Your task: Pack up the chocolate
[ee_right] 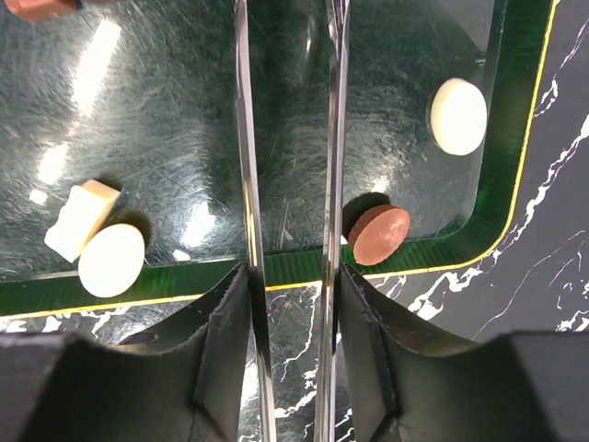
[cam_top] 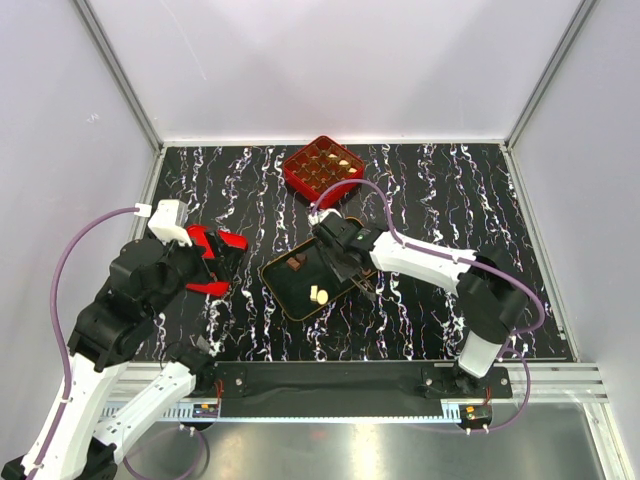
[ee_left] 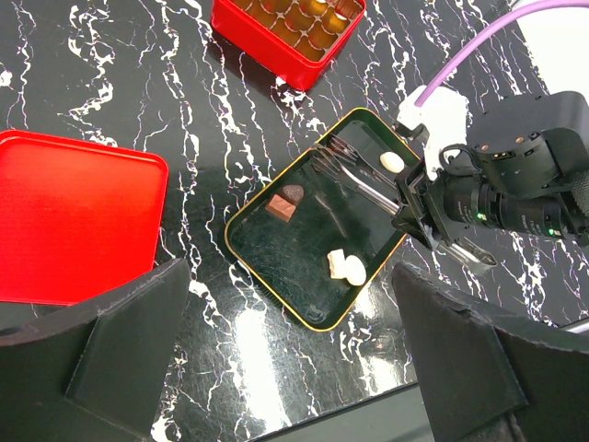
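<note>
The right gripper (ee_right: 287, 313) is clamped on tweezers (ee_right: 244, 184), tines parted low over the black tray (ee_right: 506, 138) beside a brown chocolate (ee_right: 378, 234), likely lining up a pick for the red box (cam_top: 322, 167); the left gripper (ee_left: 290, 313) gapes empty.

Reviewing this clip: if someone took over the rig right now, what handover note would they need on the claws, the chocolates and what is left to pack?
The left claw is open and empty, above the table beside the red lid.
The right claw is shut on metal tweezers reaching over the black tray; their tips seem empty.
In the tray: cream round, brown round, cream pair, brown pieces.
The red box is open; some cells look filled, count unclear.
Left to do: move the tray pieces into the box.
</note>
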Motion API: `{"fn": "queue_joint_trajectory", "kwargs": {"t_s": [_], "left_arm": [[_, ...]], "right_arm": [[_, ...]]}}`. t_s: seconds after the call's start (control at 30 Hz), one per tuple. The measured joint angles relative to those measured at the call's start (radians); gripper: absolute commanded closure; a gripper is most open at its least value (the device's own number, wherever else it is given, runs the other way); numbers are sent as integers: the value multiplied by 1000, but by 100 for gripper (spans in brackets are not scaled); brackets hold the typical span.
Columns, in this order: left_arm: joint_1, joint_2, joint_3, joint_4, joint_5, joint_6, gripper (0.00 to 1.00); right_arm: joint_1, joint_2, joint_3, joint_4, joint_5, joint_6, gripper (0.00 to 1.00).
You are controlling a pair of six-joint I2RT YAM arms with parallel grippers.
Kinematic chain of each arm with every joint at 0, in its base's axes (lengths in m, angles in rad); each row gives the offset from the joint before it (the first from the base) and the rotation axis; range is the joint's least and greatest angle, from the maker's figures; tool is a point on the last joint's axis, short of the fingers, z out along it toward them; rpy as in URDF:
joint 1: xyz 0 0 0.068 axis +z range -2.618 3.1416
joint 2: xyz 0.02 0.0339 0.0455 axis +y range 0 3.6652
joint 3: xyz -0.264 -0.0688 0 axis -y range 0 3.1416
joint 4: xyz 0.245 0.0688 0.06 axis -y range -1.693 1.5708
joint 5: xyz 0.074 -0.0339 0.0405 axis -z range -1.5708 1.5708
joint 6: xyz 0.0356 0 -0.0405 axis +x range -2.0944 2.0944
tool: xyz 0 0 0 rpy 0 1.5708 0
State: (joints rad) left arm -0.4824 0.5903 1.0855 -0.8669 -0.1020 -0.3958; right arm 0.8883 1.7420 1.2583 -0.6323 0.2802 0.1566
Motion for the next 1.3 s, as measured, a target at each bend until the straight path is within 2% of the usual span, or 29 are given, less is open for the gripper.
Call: {"fn": "queue_joint_trajectory", "kwargs": {"t_s": [0.53,0.73,1.03,1.3], "left_arm": [[0,3,0,0,0,0,1],[0,16,0,3,0,0,1],[0,22,0,10,1,0,1],[0,22,0,11,1,1,1]], "right_arm": [[0,-117,1,-74,30,-5,58],[-8,-112,105,-139,67,-42,58],[-204,90,504,-111,81,-146,57],[-288,291,612,-68,91,-208,57]]}}
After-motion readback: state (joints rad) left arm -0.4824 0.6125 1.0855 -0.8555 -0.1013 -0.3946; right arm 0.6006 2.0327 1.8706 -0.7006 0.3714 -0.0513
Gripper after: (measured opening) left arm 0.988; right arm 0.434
